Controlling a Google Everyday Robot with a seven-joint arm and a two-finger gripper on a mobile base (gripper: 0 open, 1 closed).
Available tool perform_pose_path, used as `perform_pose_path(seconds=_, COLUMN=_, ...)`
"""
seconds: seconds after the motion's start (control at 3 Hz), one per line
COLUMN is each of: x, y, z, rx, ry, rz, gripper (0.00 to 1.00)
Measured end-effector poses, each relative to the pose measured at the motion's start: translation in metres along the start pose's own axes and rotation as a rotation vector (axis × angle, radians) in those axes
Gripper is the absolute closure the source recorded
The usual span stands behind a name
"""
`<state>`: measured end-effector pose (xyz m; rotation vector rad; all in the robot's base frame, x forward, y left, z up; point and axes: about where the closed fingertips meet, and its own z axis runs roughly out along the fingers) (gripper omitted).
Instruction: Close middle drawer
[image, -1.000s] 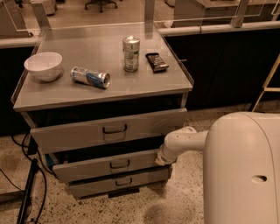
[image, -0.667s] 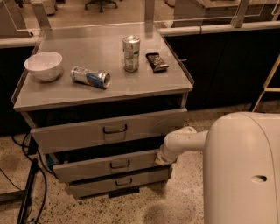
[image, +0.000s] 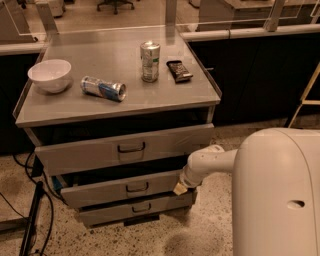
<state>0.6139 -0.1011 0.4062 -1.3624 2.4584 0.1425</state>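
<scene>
The middle drawer (image: 115, 189) is a wide shallow grey drawer with a small dark centre handle (image: 137, 188). It stands pulled out a little, second of three in the grey cabinet. The top drawer (image: 125, 148) above it also sticks out; the lowest drawer (image: 135, 209) is out slightly. My white arm reaches from the right, and the gripper (image: 181, 188) rests against the right end of the middle drawer's front.
On the cabinet top (image: 70, 107) are a white bowl (image: 49, 75), a can lying on its side (image: 103, 88), an upright can (image: 150, 61) and a dark snack bar (image: 179, 70). Cables (image: 30, 220) trail on the floor at left. My white body (image: 277, 195) fills the lower right.
</scene>
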Motion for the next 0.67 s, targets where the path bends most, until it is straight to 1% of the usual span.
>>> perform_pose_path(seconds=0.33, x=0.0, y=0.0, z=0.0, rx=0.0, ry=0.0, rz=0.0, gripper=0.0)
perform_pose_path(seconds=0.67, x=0.0, y=0.0, z=0.0, rx=0.0, ry=0.0, rz=0.0, gripper=0.0)
